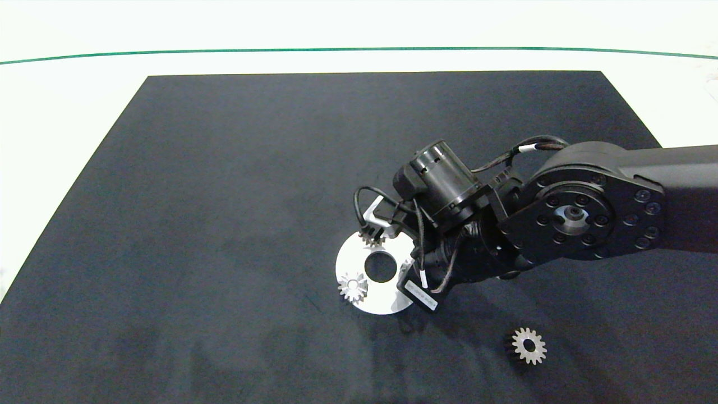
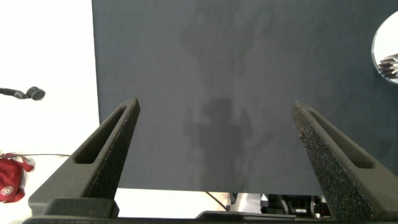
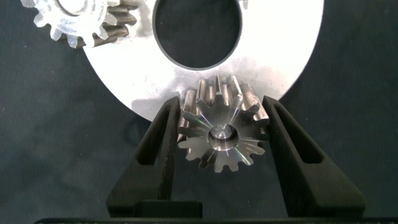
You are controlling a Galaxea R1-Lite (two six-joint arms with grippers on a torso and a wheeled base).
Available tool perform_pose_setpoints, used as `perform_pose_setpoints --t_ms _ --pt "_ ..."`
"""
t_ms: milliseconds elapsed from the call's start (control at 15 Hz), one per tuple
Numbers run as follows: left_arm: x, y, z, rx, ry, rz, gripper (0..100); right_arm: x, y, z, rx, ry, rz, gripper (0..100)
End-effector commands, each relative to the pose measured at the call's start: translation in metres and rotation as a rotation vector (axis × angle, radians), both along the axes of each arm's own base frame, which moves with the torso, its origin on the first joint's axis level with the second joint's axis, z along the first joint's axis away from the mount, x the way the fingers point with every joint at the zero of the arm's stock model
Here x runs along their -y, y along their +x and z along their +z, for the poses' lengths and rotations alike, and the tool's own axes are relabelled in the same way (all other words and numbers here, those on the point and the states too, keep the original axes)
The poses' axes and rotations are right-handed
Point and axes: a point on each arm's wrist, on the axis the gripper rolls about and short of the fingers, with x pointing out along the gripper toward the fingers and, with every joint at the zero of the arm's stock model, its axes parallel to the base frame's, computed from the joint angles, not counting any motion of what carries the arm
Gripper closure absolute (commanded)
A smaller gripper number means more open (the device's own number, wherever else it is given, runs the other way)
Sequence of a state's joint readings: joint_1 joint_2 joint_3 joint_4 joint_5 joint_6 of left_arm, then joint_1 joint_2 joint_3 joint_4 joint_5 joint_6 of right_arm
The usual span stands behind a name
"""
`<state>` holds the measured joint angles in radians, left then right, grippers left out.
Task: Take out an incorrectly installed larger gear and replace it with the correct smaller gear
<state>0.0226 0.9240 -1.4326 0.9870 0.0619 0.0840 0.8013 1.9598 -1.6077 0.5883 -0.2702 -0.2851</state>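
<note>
Larger gear [image 3: 222,134]: bright machined metal, glossy face, darker tooth flanks, polished pin end in the bore. Right gripper [image 3: 221,152] clamps it; fingers [image 3: 155,149] matt dark, grainy foam-like pads. Round plate [image 3: 273,56]: brushed silver metal, satin sheen, faint machining marks. Small gear [image 3: 78,22] on the plate: shiny metal, dull grey teeth. Smaller gear [image 1: 529,345], at 4 o'clock from the plate: same silver metal. Mat [image 1: 224,196]: matt dark, cloth-like, faintly mottled. Left gripper [image 2: 217,162] pads: rough matt black. Right arm housing [image 1: 617,191]: smooth semi-gloss black.
</note>
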Motion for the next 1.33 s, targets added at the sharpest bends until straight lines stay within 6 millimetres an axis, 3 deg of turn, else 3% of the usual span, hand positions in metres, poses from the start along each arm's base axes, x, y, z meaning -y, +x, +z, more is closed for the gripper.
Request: perform_pose_setpoints --t_ms 67,467,800,1333 --pt "0.0 -0.001 0.0 -0.003 0.001 0.001 0 0.003 -0.006 0.01 0.02 0.017 0.002 60" --pt "0.0 -0.005 0.0 0.007 0.008 -0.002 0 0.006 -0.021 0.029 0.054 0.055 0.029 60" --pt "0.0 -0.005 0.0 0.007 0.009 -0.003 0 0.026 -0.03 0.051 0.095 0.108 0.0 60" --pt "0.0 -0.007 0.0 0.014 0.019 -0.006 0 0.066 -0.017 0.023 0.039 0.087 -0.121 60"
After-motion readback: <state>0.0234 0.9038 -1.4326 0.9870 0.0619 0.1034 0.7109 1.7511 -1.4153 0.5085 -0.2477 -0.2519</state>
